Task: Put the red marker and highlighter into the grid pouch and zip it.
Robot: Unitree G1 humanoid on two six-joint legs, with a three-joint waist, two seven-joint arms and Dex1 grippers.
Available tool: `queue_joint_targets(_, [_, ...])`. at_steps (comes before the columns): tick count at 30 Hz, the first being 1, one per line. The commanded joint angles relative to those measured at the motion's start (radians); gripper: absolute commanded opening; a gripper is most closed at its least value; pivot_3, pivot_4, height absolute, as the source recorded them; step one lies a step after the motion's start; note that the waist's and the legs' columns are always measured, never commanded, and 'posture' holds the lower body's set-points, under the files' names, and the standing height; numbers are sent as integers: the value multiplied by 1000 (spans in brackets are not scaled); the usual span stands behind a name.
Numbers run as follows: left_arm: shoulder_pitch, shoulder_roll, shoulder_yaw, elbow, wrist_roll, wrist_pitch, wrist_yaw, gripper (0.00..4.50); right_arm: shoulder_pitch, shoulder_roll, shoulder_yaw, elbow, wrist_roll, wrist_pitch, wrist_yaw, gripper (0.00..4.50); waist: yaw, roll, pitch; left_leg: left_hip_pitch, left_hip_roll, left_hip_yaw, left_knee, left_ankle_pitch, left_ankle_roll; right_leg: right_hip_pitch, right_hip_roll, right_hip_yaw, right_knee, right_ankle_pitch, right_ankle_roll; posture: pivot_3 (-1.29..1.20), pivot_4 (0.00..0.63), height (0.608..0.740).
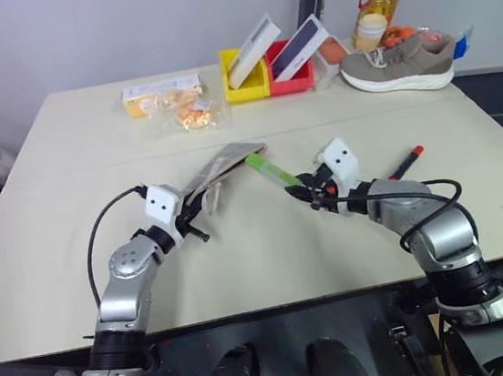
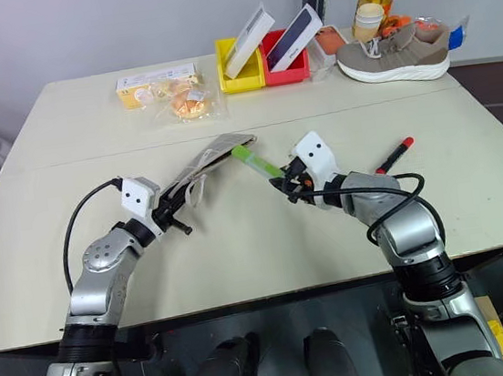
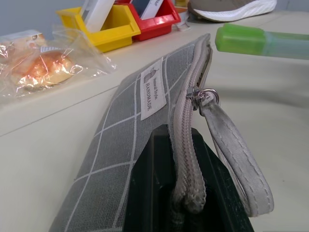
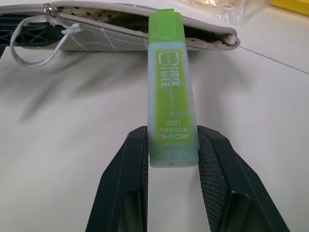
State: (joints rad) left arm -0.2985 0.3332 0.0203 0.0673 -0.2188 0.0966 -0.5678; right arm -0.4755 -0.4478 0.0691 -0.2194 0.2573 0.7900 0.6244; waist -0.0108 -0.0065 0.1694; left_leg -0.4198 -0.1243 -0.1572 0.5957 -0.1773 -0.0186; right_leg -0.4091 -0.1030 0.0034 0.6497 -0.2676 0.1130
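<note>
While the left gripper point(image 1: 201, 214) is pinching the grid pouch point(image 1: 221, 167) by its zipper edge, jaws fully closed on the fabric and holding it off the table point(image 1: 72, 219), the right gripper point(image 4: 171, 159) is clamping the highlighter point(image 4: 169, 87) by its rear end, tip sitting right at the pouch's open mouth. Red marker point(image 1: 406, 162) is lying on the table beyond the right arm.

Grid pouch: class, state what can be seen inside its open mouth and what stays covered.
Through the grid pouch's unzipped mouth, a pale dotted lining shows. The highlighter tip sits at the opening, covering part of it. The fabric covers the deeper interior, so any contents cannot be seen.
</note>
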Motion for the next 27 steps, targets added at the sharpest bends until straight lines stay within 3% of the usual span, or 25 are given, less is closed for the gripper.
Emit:
queue_joint_targets(1, [4, 5, 6, -57, -14, -8, -11, 0, -30, 10, -6, -9, 14, -1, -11, 849, 0, 0, 0, 0, 0, 0, 0, 0, 0, 0, 0, 0, 0, 0, 0, 0, 150, 740])
queue_joint_targets(13, [21, 30, -26, -79, 6, -51, -77, 0, -30, -21, 25, -28, 7, 25, 5, 849, 0, 0, 0, 0, 0, 0, 0, 0, 0, 0, 0, 0, 0, 0, 0, 0, 150, 740])
queue_joint_targets(21, [30, 137, -140, -83, 105, -210, -228, 0, -26, -220, 196, -175, -39, -19, 174, 849, 0, 0, 0, -1, 0, 0, 0, 0, 0, 0, 0, 0, -1, 0, 0, 0, 150, 740])
queue_joint_targets(27, [14, 177, -179, -69, 111, -284, -309, 0, -62, -219, 234, -177, -59, -27, 187, 849, 0, 0, 0, -2, 1, 0, 0, 0, 0, -1, -1, 0, -2, 0, 0, 0, 150, 740])
